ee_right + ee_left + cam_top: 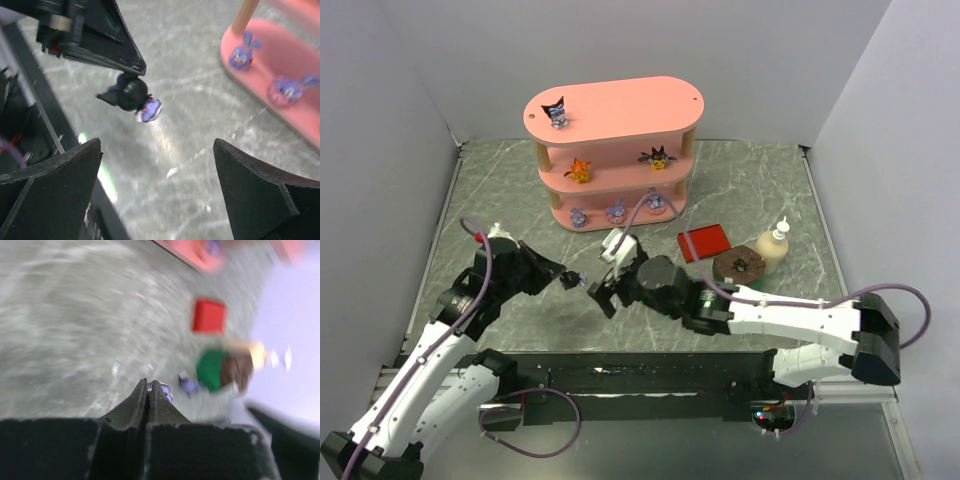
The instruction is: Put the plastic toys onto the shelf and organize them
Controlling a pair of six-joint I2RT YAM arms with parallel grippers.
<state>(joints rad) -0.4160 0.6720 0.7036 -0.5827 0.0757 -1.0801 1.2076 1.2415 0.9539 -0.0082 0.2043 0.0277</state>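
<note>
Between the two arms, centre of the overhead view: a dark pointed-ear toy (131,92) is pinched at the very tip of the left jaws, which are clamped together on it. It appears to hang well clear of the worktop (500,190).
Right jaws: spread wide with nothing between them, facing the toy from close by.
Grip risk: only the fingertips have the toy, and by a small part of it. I'd judge that a jolt or a fast swing could twist it loose.
Arm risk: the two arms sit nose to nose. If the left one heads for the shelf (620,105) before the right clears off, they could knock together.
Shelf risk: another dark toy (557,110) stands alone at the left of the top board. It is small and looks easy to topple, and a careless approach could bump it. The posts also narrow the way into the lower tiers.
Shelf fill: an orange toy (580,170) and a spiky black-and-yellow toy (657,157) stand on the middle board, and three lilac toys (616,211) in a row on the bottom one.
Toy material: glossy moulded plastic with a round head and sharp ears, so it is probably slippery.
Shelf material: matte pink oblong boards with rounded ends, on pale wooden posts.
Worktop texture: grey, veined and stone-like with a slight sheen. A dropped toy might skid.
Right of frame: a flat red box (704,242), a green cylinder (740,265) with a brown top, and a cream bottle (775,248).
</note>
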